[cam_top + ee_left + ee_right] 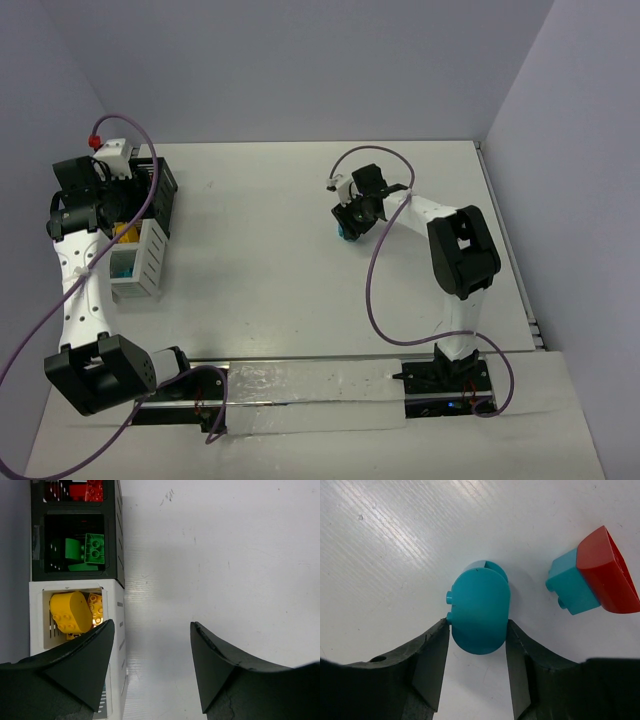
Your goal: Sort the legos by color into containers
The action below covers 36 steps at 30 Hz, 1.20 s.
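Right fingers (427, 665) are closing in on the cyan rounded piece (480, 610) and pinching it from both sides while it's sitting on the bench (395, 545). A cyan brick with a red piece stuck on (570, 587) is lying just beside it. Left fingers (80, 670) are hanging open with nothing between them, right next to the white bin (37, 610), which is holding yellow pieces (70, 611). The black bin (114, 540) is holding green pieces (94, 548) and red pieces (85, 491).
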### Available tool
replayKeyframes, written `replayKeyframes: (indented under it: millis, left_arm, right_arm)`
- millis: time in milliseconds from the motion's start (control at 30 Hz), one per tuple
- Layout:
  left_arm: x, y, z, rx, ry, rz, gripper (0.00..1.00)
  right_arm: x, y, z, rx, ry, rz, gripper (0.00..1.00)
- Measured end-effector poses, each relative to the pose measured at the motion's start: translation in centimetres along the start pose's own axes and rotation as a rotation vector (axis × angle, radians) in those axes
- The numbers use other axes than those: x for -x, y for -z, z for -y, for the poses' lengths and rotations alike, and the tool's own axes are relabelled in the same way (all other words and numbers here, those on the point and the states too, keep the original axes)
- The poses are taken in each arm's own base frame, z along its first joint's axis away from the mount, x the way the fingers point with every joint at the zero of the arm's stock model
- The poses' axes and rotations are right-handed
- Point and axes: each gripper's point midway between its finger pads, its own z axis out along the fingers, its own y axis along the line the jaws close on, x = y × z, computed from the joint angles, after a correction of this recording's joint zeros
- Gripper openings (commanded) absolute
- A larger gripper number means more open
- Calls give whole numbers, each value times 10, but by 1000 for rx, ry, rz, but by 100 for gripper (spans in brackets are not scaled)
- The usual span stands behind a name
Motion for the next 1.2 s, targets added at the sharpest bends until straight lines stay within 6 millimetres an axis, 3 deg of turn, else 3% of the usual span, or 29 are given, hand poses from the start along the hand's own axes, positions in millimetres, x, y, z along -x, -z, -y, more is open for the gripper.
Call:
replayKeyframes:
  millis: [33, 133, 267, 333, 467, 600, 733, 933, 1100, 1200]
  left_arm:
    - [0, 0, 2, -8, 3, 1, 75]
    - [1, 0, 10, -52, 18, 6, 98]
    - [3, 2, 31, -158, 51, 17, 99]
    - [2, 5, 47, -227, 84, 17, 99]
    - [-4, 13, 83, -387, 145, 6, 99]
    - [-12, 22, 117, -546, 192, -28, 99]
    - [-14, 32, 151, -703, 207, -61, 99]
    - [-17, 43, 196, -912, 196, -127, 99]
    - [-27, 47, 223, -1007, 173, -191, 96]
    - [-28, 46, 227, -1018, 176, -204, 92]
  right_arm:
    - [0, 0, 0, 1, 0, 0, 18]
    - [1, 0, -2, 10, 0, 3, 1]
    - [10, 9, -13, 61, -4, 47, 0]
    - [24, 26, -22, 92, -6, 101, 0]
    - [73, 76, -42, 121, 32, 287, 0]
    - [123, 121, -83, 164, 139, 461, 0]
    - [153, 145, -136, 229, 252, 551, 0]
    - [162, 150, -196, 287, 356, 577, 0]
    - [173, 159, -221, 282, 417, 617, 0]
    - [180, 166, -231, 276, 441, 646, 0]
